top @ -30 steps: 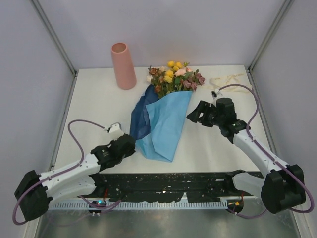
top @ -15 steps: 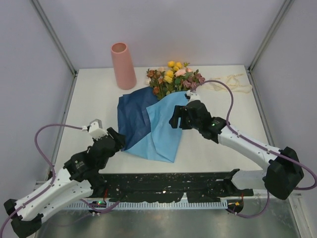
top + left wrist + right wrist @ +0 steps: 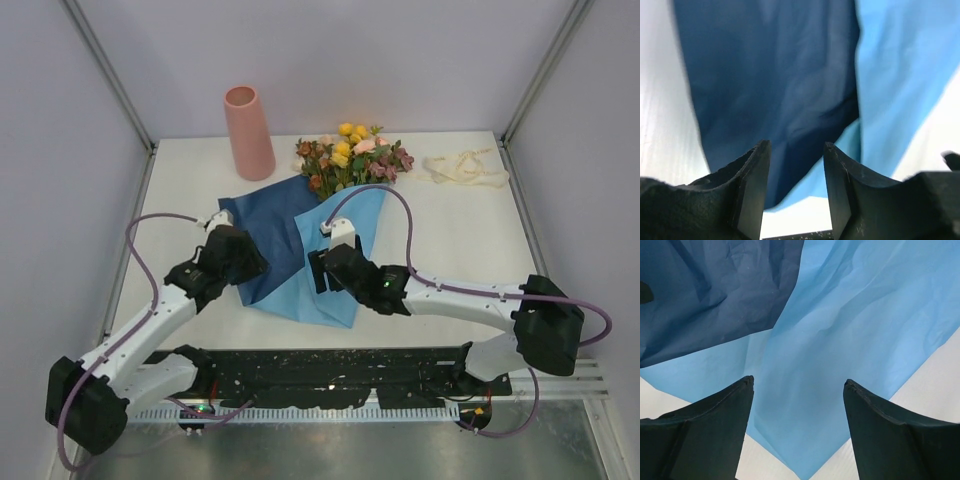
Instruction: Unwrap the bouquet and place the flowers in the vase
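Top external view is showing the bunch of yellow, peach, mauve and rust artificial flowers (image 3: 350,155) lying just right of the tall salmon-pink cylinder vase (image 3: 249,132). The two-tone blue paper sheet (image 3: 290,215) is spreading out nearer the arms than the vase. The left gripper (image 3: 248,268) is hovering over the dark half, jaws apart and gripping nothing. The right gripper (image 3: 320,274) is hanging over the light half, jaws wide, empty too.

Risky bit, probably: either one pinching paper and tugging could be dragging the flowers along, or shoving blooms into the vase and tipping it. The bouquet's long axis is running front-to-back, blooms pointing away from the arms.
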